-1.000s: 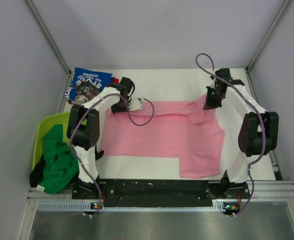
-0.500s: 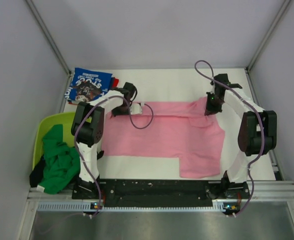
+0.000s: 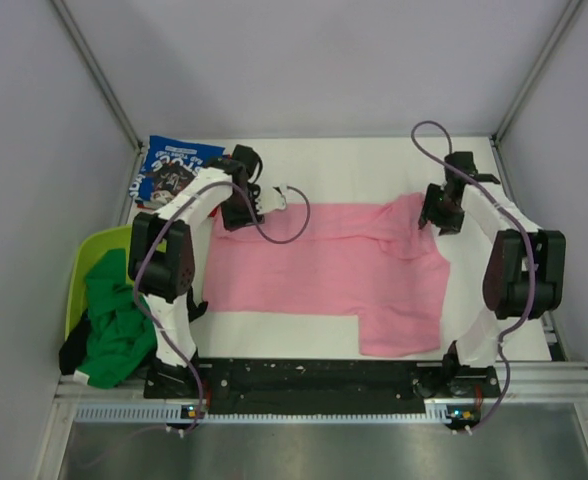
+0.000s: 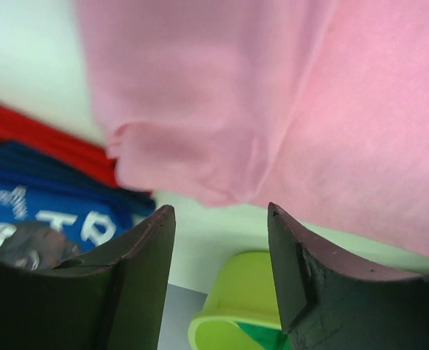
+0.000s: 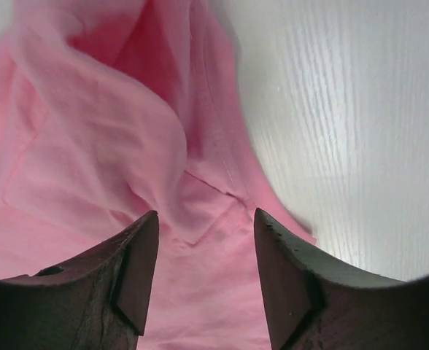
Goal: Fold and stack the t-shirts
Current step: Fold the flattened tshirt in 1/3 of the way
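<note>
Near left: green tee (image 3: 119, 325) heaped in the lime tub (image 3: 89, 255), not folded yet, with a bit of black cloth (image 3: 71, 352) under its near side. Mid-table (image 3: 354, 170): pink tee (image 3: 334, 265) spread mostly flat, one flap reaching toward near right, far edge looks doubled over and bunched at the right end. The cloth should handle as light, limp and non-fragile; it'll drape and likely slide on the smooth top, so pinch corners or seams through both layers rather than mid-panel. Left end effector (image 4: 220, 211) is at the tee's far-left corner, fingers apart, nothing between them, rumpled pink edge just beyond. Right end effector (image 5: 206, 226) is at the far-right corner, fingers also apart and empty, over the bunched folds by the bare table. Can't tell if either touches cloth. Far left corner: folded blue print tee (image 3: 174, 170) with a red tee (image 4: 39, 142) beside it.
</note>
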Action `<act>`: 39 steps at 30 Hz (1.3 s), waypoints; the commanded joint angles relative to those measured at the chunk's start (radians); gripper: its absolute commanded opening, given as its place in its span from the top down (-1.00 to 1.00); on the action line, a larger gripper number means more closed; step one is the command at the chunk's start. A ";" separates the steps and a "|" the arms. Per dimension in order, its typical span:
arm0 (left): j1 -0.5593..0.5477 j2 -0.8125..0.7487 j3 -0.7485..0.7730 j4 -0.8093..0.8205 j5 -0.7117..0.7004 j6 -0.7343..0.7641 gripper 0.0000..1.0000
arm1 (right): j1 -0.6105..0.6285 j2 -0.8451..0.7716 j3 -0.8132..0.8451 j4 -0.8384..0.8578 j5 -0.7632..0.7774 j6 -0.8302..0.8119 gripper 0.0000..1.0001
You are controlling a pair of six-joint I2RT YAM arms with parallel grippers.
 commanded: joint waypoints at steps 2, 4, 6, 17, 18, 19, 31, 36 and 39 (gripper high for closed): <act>0.090 -0.045 0.092 0.015 0.095 -0.102 -0.09 | -0.031 -0.076 0.043 0.219 -0.091 0.020 0.03; 0.113 0.001 0.148 0.041 0.060 -0.168 0.01 | -0.029 -0.010 0.100 0.253 -0.162 0.011 0.03; 0.125 0.034 0.191 0.069 0.060 -0.224 0.02 | -0.028 0.071 0.143 0.290 -0.185 0.004 -0.05; 0.099 0.135 0.123 0.248 0.095 -0.307 0.10 | -0.075 0.294 0.274 0.269 -0.035 0.103 1.00; 0.099 0.143 0.122 0.250 0.064 -0.308 0.11 | -0.103 0.288 0.274 0.273 -0.021 0.116 1.00; 0.099 0.150 0.120 0.251 0.061 -0.308 0.11 | -0.118 0.289 0.280 0.275 -0.017 0.124 1.00; 0.079 0.278 0.283 0.251 -0.054 -0.310 0.13 | -0.181 0.403 0.464 0.214 -0.017 0.080 0.11; 0.076 0.215 0.307 0.297 -0.085 -0.307 -0.11 | -0.192 0.269 0.386 0.143 0.149 0.063 -0.25; 0.055 0.146 0.291 0.322 -0.088 -0.304 -0.22 | -0.203 0.121 0.245 0.144 0.155 0.078 -0.24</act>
